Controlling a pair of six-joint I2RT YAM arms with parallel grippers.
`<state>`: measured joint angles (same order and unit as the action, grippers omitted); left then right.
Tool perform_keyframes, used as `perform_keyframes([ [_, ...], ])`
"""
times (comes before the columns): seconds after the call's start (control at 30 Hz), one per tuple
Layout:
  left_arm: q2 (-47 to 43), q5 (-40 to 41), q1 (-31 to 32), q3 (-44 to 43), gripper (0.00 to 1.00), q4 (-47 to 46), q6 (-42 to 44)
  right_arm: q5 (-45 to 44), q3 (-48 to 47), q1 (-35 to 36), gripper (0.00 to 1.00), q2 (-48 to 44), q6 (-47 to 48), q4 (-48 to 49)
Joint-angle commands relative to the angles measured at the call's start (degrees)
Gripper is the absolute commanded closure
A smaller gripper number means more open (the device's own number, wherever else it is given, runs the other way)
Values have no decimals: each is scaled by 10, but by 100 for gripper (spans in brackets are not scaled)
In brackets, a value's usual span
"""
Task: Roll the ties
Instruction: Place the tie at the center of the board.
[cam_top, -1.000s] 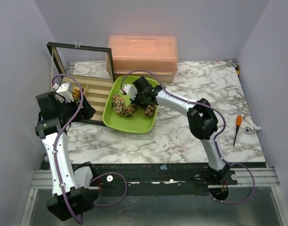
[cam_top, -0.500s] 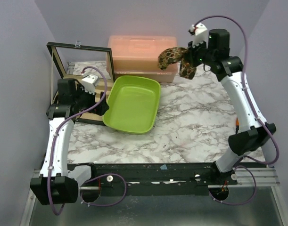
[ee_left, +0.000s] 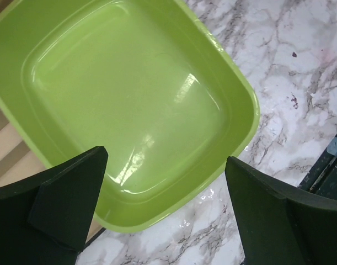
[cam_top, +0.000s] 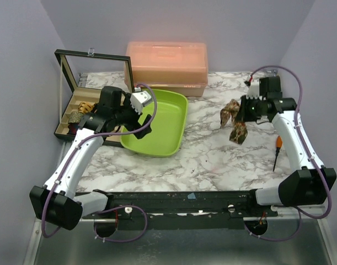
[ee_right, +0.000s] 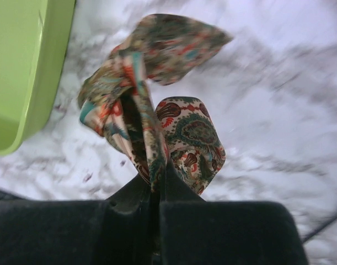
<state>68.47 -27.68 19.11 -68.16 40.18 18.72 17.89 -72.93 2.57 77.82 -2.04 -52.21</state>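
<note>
Tie [ee_right: 193, 138] pinched in right claw [ee_right: 157, 187], dangling over marble table [ee_right: 278, 110].

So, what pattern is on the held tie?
The tie: busy red, cream and green paisley print; clearest in right wrist view.

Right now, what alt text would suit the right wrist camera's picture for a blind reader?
The right gripper pinches a crumpled floral fabric necktie, red, teal and cream, over the grey-veined white marble tabletop. The rim of a lime-green plastic tray shows at left.
</note>
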Motion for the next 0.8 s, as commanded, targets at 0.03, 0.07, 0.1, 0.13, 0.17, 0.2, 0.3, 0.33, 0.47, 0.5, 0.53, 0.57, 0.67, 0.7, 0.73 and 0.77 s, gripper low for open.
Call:
perform_keyframes([
  [0.03,-16,22,19,27,2,1,16,285,76,-2,34,-7,-27,38],
  [0.07,-13,30,19,23,2,8,8,292,69,-3,25,7,-18,44],
  [0.1,-11,37,19,17,2,17,2,289,54,-3,19,22,-1,41],
  [0.13,-8,40,19,10,2,29,-3,287,27,-3,14,42,35,28],
  [0.17,-6,41,18,8,2,34,-5,280,4,-2,12,63,66,21],
  [0.2,-7,43,18,10,2,37,-3,269,-20,-2,12,80,82,26],
  [0.3,-9,50,15,9,2,51,-12,237,-74,13,14,125,123,71],
  [0.33,-11,49,12,9,1,57,-13,222,-86,27,14,137,129,95],
  [0.47,-34,46,-11,44,1,63,3,179,-158,100,23,211,141,147],
  [0.5,-41,48,-13,56,2,66,13,163,-173,124,27,227,142,162],
  [0.53,-47,49,-15,67,3,69,24,148,-190,145,31,246,142,177],
  [0.57,-52,50,-16,79,5,71,33,124,-203,168,35,262,142,197],
  [0.67,-53,75,-16,116,7,63,38,48,-241,226,46,318,142,255],
  [0.7,-51,85,-16,125,8,58,39,30,-259,243,49,346,149,264],
  [0.73,-48,93,-16,134,9,53,42,7,-280,257,52,367,155,266],
  [0.77,-45,103,-16,141,11,50,45,-11,-296,270,56,390,164,272],
])
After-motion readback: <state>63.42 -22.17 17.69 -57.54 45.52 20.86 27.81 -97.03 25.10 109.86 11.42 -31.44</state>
